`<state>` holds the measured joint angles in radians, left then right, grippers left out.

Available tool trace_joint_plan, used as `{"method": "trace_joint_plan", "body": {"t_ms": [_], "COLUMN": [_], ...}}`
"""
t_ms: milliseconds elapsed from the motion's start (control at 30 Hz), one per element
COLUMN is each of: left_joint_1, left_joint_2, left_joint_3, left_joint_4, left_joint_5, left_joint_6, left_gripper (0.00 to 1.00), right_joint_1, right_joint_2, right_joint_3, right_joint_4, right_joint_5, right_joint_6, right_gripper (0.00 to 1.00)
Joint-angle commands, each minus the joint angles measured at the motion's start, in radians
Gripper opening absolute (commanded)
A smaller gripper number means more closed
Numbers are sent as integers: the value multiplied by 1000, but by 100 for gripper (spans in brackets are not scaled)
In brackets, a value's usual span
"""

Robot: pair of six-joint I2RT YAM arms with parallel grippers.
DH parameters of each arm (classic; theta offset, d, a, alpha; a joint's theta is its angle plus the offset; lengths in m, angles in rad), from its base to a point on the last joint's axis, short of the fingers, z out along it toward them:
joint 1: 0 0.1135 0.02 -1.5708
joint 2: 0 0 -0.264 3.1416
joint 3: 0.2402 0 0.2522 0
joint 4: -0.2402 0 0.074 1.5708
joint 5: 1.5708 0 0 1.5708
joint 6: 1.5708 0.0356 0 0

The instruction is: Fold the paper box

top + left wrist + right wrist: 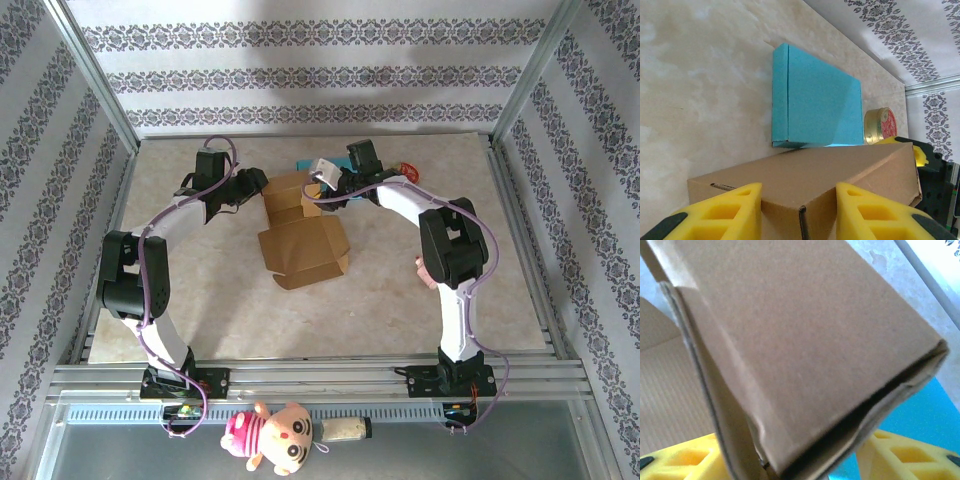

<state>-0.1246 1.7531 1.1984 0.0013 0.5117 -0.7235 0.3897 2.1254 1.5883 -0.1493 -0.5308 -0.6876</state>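
The brown paper box (305,245) lies mid-table with one folded wall (288,195) standing up at its far end. My left gripper (258,184) meets that wall from the left. In the left wrist view its yellow fingers (735,210) press both sides of the box's corner (805,180), shut on it. My right gripper (318,190) comes in from the right. In the right wrist view the doubled cardboard wall (805,340) fills the space between its yellow fingers (900,452), and the gripper (795,450) is not yet shut on it.
A teal flat box (820,105) lies just behind the paper box, with a round tin (881,125) to its right. A pink plush toy (275,440) sits on the front rail. Metal frame posts and patterned walls enclose the table (200,310).
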Motion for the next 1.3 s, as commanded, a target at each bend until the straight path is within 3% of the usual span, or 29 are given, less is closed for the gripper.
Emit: {"method": "trace_joint_plan", "body": {"t_ms": [0,133,267,433,600,700,800,867,933,1033,1167,1267], "left_joint_1": [-22,-22,-22,-23,-22,-23,-23,-24,-28,-33,-44,-50], "left_joint_2": [-29,-32,-36,-84,-161,-176,-161,-146,-124,-79,-45,-83], "left_joint_3": [-27,-30,-28,-44,-89,-113,-138,-152,-153,-140,-144,-178], "left_joint_4": [-1,10,23,51,85,107,148,177,182,177,225,306], "left_joint_5": [13,22,31,4,-45,-59,-35,-10,11,46,83,73], "left_joint_6": [2,-9,-22,-43,-100,-154,-187,-199,-202,-203,-235,-252], "left_gripper": [37,37,44,63,72,74,74,75,75,74,72,71], "right_joint_1": [25,49,72,77,77,78,81,83,86,92,97,96], "right_joint_2": [35,58,73,76,85,89,92,89,92,111,122,94], "right_joint_3": [51,76,87,97,110,115,121,121,125,154,187,169], "right_joint_4": [34,29,27,23,5,-5,-23,-22,-19,-44,-89,-79], "right_joint_5": [28,71,126,156,224,227,230,244,245,254,229,219], "right_joint_6": [84,125,105,123,149,162,168,187,202,206,188,195], "right_gripper": [57,54,52,33,19,11,8,11,21,20,0,0]}}
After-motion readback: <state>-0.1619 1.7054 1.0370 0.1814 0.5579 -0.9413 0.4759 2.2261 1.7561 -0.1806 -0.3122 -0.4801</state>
